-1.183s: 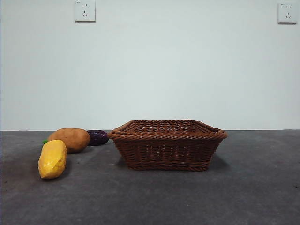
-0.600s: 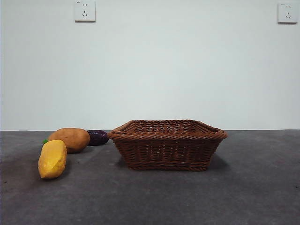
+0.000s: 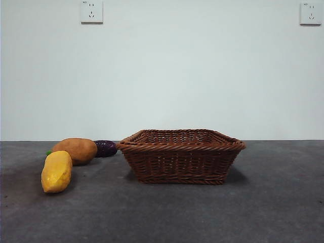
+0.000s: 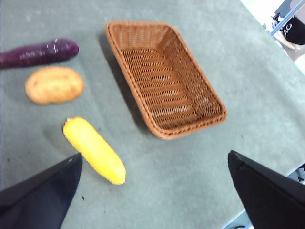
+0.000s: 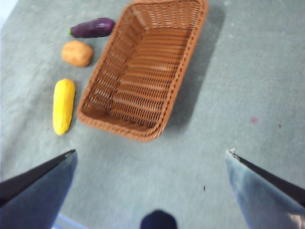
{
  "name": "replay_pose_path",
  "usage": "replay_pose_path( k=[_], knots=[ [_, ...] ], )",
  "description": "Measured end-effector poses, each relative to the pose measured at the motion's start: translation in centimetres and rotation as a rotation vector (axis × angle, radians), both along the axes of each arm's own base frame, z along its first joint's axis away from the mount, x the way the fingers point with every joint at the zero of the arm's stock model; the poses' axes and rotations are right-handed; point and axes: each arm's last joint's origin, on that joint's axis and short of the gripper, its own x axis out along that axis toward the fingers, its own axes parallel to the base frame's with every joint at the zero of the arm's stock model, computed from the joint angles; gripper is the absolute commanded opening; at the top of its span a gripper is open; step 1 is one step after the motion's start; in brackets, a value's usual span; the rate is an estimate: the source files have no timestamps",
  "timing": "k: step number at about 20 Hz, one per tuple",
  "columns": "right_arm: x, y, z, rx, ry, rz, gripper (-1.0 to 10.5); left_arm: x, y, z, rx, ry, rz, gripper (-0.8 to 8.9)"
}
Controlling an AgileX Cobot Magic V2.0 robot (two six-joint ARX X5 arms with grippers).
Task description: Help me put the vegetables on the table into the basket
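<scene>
nothing has changed in the front view over the last second: the basket sits where it was on the surface, empty, and all three vegetables lie outside it, off one long side. from the left wrist view i see the yellow one nearest that side's front corner, the potato further along and a little apart from the basket, and the eggplant beyond the potato, near the basket's far corner. no arm shows in the front view, so i judge both are held back on the near side of the basket. the left gripper is spread wide and holds nothing; the right gripper is likewise released and empty, looking down on the basket from its end. i read this stillness as the task not yet begun: no vegetable has been touched. the left gripper looks closer to the vegetables, but i'd expect the right one to go first, likely for the yellow one.
</scene>
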Motion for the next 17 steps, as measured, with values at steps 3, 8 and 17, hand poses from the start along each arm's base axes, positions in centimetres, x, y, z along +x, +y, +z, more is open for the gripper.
replay_pose_path(
  k=[3, 8, 17],
  knots=[
    [3.6, 0.6, -0.2, 0.009, 0.024, 0.015, 5.7, 0.6, 0.0, -0.1, 0.001, 0.022, 0.0, 6.37],
    [10.2, 3.9, -2.0, -0.069, 0.106, 0.046, 5.7, 1.5, -0.1, -0.5, 0.003, 0.057, 0.0, 6.33],
    [20.0, 10.1, -7.8, -0.222, 0.235, 0.068, 5.7, 2.0, -0.1, -0.6, 0.003, 0.062, 0.0, 6.28]
  ],
)
